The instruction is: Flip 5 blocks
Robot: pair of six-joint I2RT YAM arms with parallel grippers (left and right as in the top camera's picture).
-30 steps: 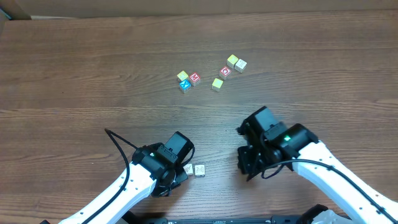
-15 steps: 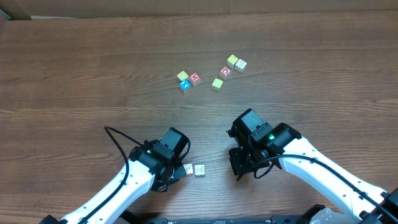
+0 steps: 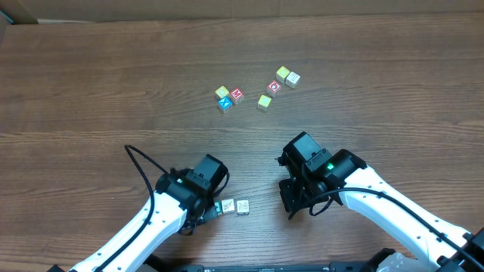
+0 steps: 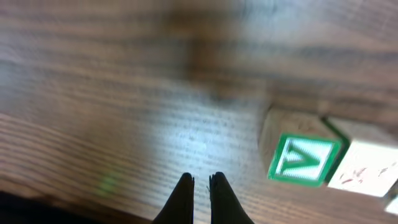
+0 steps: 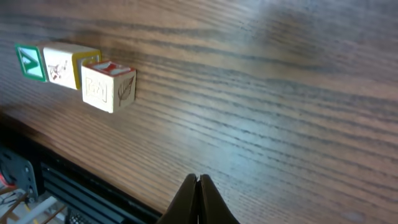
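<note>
Brown wood-grain bench (image 3: 91, 75) carries scattered blocks (image 3: 264, 101) far out. A row of three blocks (image 5: 107, 87) sits beside the left fingers (image 4: 182, 200), closed and empty like the right fingers (image 5: 186, 202), probably ready to tip one over.

Brown wood-grain table (image 3: 91, 91) carries loose blocks. Upper centre of the overhead frame: seven in two loose clusters, a blue block (image 3: 224, 104) among them. Lower centre: a short row, green-V block (image 5: 30, 62) at one end, red-sided pale block (image 5: 109, 87) at the other.

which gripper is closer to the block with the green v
Left. The left gripper is just beside the green V block; the right gripper is farther off, beyond two other blocks.
</note>
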